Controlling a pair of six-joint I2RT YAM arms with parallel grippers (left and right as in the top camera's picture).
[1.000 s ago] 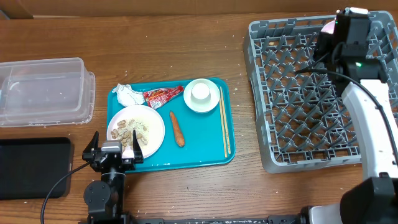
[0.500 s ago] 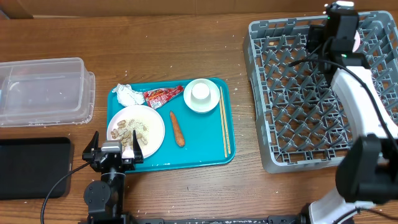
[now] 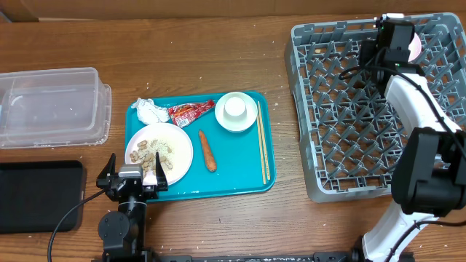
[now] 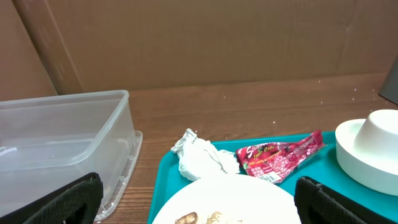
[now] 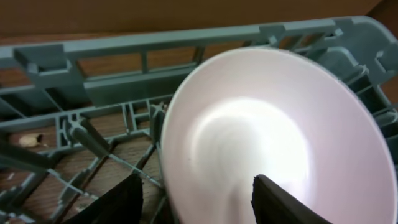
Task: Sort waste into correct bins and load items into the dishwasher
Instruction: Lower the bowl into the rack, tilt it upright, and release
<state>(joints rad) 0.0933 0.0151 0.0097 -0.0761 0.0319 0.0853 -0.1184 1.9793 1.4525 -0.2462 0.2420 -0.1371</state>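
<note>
A white bowl (image 5: pixel 267 130) stands on edge in the grey dishwasher rack (image 3: pixel 342 116), at its far right corner. My right gripper (image 5: pixel 196 199) straddles the bowl's rim, open, with a gap showing beside its left finger (image 5: pixel 118 202). My left gripper (image 3: pixel 134 166) hangs open over the near edge of the white plate (image 3: pixel 159 151), which holds beige food scraps. On the teal tray (image 3: pixel 240 167) lie a crumpled napkin (image 3: pixel 150 110), a red wrapper (image 3: pixel 191 111), a carrot stick (image 3: pixel 207 151), a bowl with a cup in it (image 3: pixel 234 110) and chopsticks (image 3: pixel 263 142).
A clear plastic tub (image 3: pixel 51 105) stands at the left, and a flat black tray (image 3: pixel 40 195) lies in front of it. Bare wooden table separates the teal tray from the rack. A cardboard wall runs along the back.
My right arm came down at the rack's far right corner and its jaws narrowed around the bowl's rim. The left arm has stayed still.
</note>
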